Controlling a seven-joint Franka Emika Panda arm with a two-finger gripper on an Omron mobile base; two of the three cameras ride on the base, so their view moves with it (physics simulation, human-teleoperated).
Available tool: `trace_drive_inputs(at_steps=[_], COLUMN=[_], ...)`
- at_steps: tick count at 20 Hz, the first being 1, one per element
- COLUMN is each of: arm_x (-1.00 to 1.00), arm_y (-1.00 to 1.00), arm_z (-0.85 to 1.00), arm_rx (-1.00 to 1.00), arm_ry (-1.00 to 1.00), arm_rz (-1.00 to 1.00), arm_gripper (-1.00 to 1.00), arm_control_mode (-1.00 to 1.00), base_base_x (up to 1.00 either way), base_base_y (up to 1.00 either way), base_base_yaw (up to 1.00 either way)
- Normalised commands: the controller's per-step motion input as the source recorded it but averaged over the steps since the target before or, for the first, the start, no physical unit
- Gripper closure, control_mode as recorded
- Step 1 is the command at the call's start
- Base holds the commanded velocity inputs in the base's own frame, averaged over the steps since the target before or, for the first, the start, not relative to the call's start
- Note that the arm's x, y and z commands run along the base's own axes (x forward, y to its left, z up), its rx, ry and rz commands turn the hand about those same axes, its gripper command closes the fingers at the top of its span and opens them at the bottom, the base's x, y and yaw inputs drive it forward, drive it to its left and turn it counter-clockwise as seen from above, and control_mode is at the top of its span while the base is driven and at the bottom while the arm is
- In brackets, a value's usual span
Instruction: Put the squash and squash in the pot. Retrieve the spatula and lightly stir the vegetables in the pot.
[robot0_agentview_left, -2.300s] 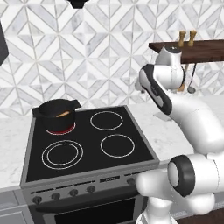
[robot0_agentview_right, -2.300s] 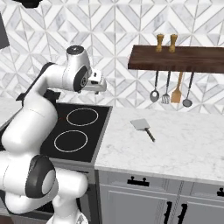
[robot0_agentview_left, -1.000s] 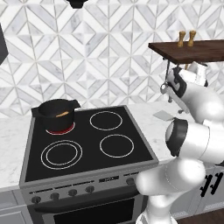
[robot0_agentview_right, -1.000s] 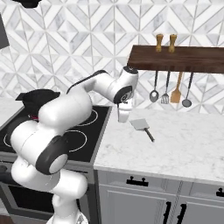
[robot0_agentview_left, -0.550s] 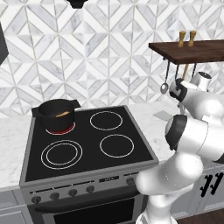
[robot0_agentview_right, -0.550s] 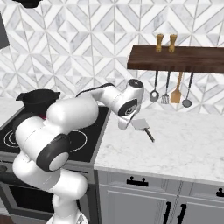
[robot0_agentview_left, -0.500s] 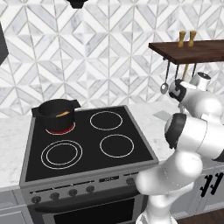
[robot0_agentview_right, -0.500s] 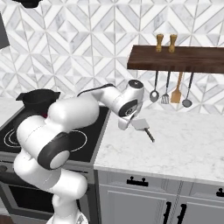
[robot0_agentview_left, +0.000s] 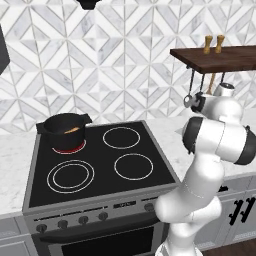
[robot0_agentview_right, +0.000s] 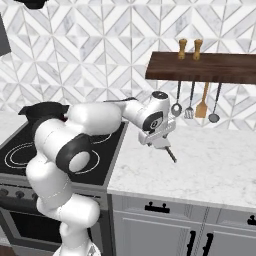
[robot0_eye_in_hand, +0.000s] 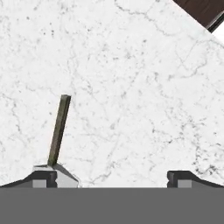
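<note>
A grey metal spatula (robot0_eye_in_hand: 58, 133) lies flat on the white marble counter (robot0_eye_in_hand: 140, 87), its handle reaching away from one fingertip (robot0_eye_in_hand: 43, 178) of the gripper (robot0_eye_in_hand: 113, 178), whose jaws gape wide, empty, just above it.

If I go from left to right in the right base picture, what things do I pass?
Black pot → stove → gripper just over the spatula → hanging spoon → slotted turner → wooden turner → small ladle.
</note>
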Motion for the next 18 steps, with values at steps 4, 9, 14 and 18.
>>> trace_drive_inputs(at_steps=[4, 9, 14, 18], arm_x=[0.0, 0.0, 0.0, 0.01], arm_y=[-0.32, -0.37, -0.24, -0.12], arm_z=[-0.39, -0.35, -0.37, -0.32], arm_rx=[0.13, 0.09, 0.05, 0.07], arm_ry=[0.0, -0.06, -0.07, -0.06], arm_rz=[-0.23, -0.13, -0.08, -0.03], arm_gripper=[-1.0, -1.0, -1.0, -1.0], arm_control_mode=[-1.0, -1.0, -1.0, -1.0], base_base_x=[0.0, 0.0, 0.0, 0.0], base_base_y=[0.0, 0.0, 0.0, 0.0], base_base_yaw=[0.0, 0.0, 0.0, 0.0])
